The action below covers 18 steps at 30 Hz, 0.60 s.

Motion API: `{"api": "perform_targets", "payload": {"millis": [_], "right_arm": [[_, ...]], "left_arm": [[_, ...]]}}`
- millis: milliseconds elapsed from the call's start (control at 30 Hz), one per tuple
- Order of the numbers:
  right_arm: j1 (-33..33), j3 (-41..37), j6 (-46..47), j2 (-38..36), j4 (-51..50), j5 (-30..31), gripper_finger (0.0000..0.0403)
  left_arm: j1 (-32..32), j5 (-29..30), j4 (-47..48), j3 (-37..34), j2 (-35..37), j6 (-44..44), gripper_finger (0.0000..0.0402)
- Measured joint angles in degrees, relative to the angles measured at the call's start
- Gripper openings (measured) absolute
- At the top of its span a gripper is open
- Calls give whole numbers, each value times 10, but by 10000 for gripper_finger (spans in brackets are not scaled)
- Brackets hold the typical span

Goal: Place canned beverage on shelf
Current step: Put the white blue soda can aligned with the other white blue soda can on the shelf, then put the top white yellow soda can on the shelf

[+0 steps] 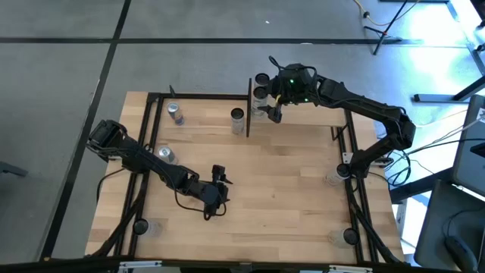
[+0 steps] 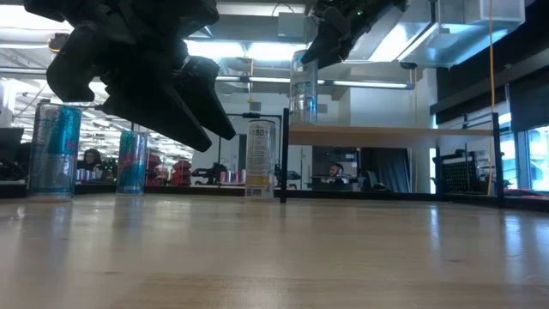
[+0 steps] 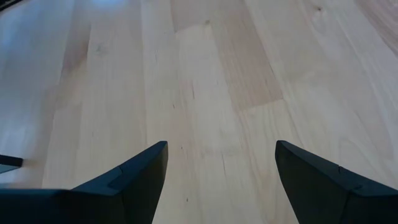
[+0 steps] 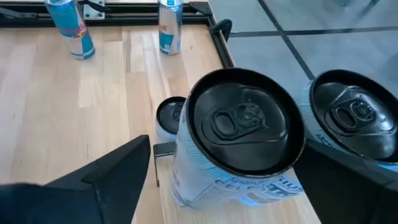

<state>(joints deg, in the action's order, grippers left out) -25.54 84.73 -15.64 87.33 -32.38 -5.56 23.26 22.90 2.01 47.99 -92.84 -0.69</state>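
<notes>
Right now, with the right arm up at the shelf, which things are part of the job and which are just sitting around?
Part of the job:
- can between the right gripper's open jaws
- shelf
- second can already on it

Just sitting around:
- blue cans by the table's far left edge
- white can beside the shelf post
- left gripper, jaws open over bare table

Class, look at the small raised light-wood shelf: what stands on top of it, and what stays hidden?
On the small light-wood shelf two dark-topped pale cans stand side by side. The right gripper straddles the nearer can, fingers apart. The board directly beneath the cans is covered.
</notes>
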Motion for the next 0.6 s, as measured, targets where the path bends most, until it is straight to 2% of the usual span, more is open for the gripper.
{"api": "perform_targets", "payload": {"millis": [233, 433, 600], "right_arm": [[0, 0, -13, -6, -14, 28, 356], [0, 42, -13, -31, -105, 37, 351], [1, 57, 28, -62, -181, 29, 350]], "left_arm": [[0, -1, 0, 0, 0, 0, 284], [0, -1, 0, 0, 0, 0, 284], [0, -1, 0, 0, 0, 5, 284]]}}
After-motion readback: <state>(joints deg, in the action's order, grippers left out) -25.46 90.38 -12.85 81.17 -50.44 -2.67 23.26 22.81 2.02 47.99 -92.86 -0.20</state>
